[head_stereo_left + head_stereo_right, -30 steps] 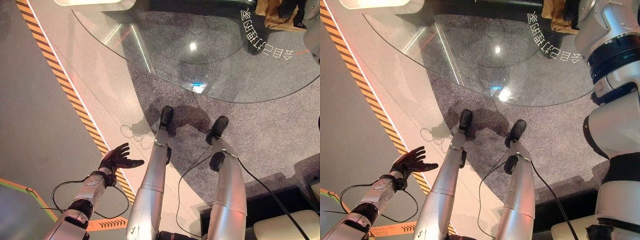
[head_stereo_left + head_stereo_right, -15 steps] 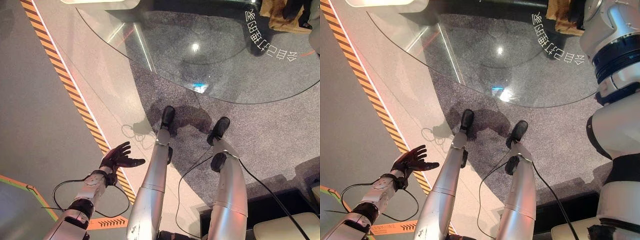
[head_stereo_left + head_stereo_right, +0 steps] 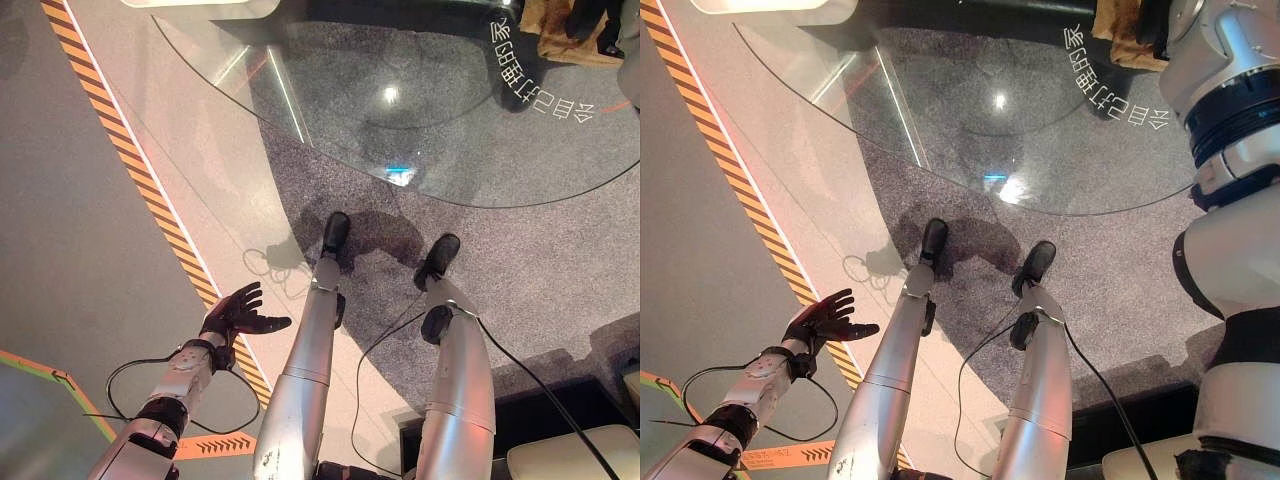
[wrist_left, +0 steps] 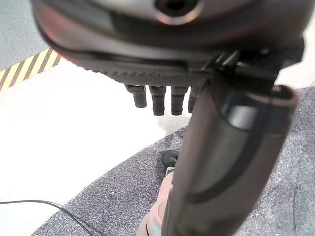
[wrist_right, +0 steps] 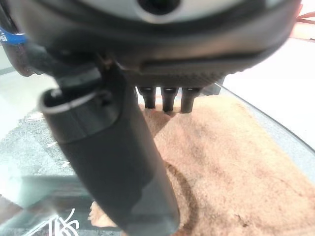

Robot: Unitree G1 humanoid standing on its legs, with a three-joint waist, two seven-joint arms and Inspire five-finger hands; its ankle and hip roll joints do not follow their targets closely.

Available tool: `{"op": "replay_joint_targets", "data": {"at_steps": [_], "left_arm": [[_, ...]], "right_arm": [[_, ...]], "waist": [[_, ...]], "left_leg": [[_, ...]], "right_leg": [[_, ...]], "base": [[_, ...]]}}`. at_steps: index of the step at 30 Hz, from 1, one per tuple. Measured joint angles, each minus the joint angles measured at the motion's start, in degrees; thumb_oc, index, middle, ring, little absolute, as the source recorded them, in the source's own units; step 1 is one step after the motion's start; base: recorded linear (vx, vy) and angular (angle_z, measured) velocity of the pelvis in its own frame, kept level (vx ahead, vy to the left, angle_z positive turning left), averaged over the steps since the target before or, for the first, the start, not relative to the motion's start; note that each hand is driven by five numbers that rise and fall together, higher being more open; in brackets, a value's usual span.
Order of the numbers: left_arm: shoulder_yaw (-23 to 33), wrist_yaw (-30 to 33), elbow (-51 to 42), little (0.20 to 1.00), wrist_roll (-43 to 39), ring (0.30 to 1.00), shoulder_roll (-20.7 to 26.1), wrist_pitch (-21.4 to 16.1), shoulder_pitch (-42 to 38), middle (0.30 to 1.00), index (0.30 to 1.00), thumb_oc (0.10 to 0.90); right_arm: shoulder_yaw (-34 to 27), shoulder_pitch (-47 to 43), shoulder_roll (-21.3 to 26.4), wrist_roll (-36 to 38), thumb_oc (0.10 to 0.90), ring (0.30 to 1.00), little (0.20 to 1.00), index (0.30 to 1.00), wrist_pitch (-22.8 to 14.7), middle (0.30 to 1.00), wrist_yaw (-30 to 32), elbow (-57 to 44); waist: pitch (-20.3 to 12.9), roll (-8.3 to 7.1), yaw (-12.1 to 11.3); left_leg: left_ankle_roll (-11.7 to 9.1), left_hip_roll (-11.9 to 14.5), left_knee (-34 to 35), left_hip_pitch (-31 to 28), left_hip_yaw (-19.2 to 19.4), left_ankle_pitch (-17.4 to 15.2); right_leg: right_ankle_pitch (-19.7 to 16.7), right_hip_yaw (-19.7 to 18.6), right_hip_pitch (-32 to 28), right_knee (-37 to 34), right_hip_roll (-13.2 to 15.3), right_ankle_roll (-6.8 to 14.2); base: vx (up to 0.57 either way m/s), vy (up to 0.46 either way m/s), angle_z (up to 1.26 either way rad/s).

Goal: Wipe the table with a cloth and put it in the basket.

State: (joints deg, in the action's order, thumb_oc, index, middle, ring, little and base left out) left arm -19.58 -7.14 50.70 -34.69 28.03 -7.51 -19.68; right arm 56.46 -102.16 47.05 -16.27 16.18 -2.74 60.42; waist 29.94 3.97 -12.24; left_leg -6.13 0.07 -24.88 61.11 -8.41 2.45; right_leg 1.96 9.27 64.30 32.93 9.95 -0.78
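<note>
The right hand (image 5: 162, 93) hangs above the brown cloth (image 5: 231, 172), its fingers (image 5: 167, 101) straight and relaxed and its thumb out in front; whether the fingertips touch the cloth cannot be told. The cloth lies spread on the round glass table (image 3: 330, 90), at its far right edge (image 3: 560, 35) in the left eye view. The left hand (image 3: 238, 315) is low at the robot's left side, well apart from table and cloth, fingers spread and holding nothing, over the pale floor (image 3: 60, 250) beside a yellow-and-black striped line (image 3: 150, 195)
</note>
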Motion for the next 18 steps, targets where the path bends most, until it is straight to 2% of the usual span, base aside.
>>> {"op": "replay_joint_targets", "data": {"at_steps": [18], "left_arm": [[0.0, -0.02, -0.02, 0.9, 0.0, 0.9, 0.0, 0.02, 0.0, 0.9, 0.9, 0.8]], "right_arm": [[0.01, 0.0, 0.04, -0.1, 0.1, 0.3, 0.2, 0.3, -0.01, 0.3, -0.26, 0.01]], "waist": [[0.0, 0.0, 0.0]], "left_leg": [[0.0, 0.02, 0.58, -0.24, -0.01, 0.39]], "right_leg": [[-0.4, 0.06, -0.14, -0.27, 0.03, 0.27]], "base": [[0.0, 0.0, 0.0]]}}
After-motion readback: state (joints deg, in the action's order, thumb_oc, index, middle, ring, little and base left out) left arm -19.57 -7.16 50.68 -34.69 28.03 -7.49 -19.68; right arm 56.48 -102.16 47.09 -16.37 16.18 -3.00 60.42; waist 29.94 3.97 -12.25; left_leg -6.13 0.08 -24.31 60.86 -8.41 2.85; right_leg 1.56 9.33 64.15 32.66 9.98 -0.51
